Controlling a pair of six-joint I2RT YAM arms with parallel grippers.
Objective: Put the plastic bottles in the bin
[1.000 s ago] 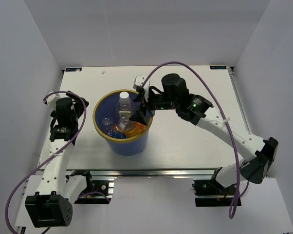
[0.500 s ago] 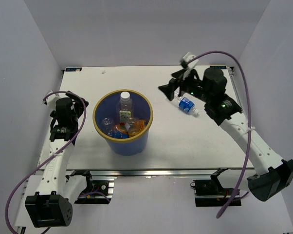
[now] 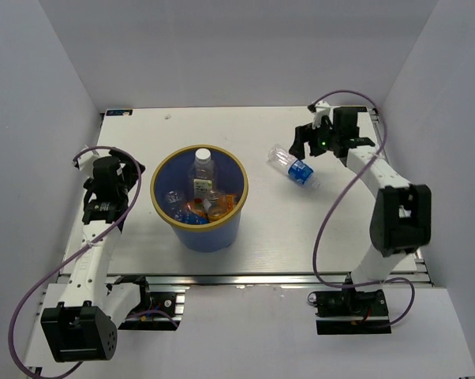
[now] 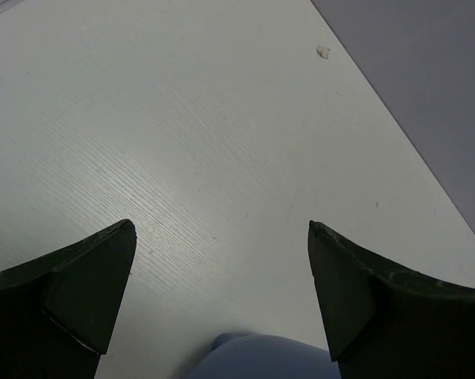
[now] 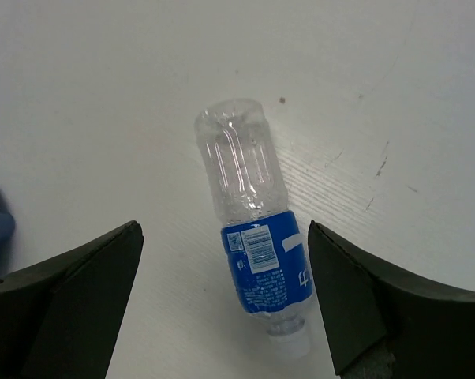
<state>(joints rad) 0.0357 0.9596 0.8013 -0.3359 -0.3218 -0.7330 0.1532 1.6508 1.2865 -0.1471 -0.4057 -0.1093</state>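
The bin (image 3: 236,180), a blue bucket with a tan rim, stands left of the table's centre. Bottles lie inside it: a clear one with a white cap (image 3: 201,168) leans upright, and orange ones (image 3: 212,208) lie below it. A clear bottle with a blue label (image 3: 294,167) lies on its side on the table, right of the bin. My right gripper (image 3: 304,147) hovers open just behind it. In the right wrist view that bottle (image 5: 257,245) lies between and below the spread fingers of the right gripper (image 5: 223,225), untouched. My left gripper (image 3: 115,167) is open and empty, left of the bin.
White enclosure walls rise close behind and beside the table. The left wrist view shows bare table under the left gripper (image 4: 221,224) and a blurred blue edge of the bin (image 4: 261,359) at the bottom. A small white scrap (image 4: 323,52) lies near the far wall.
My right arm has swung from over the bin back to the far right, and its open gripper now sits over the blue-label bottle. The left arm has barely moved.
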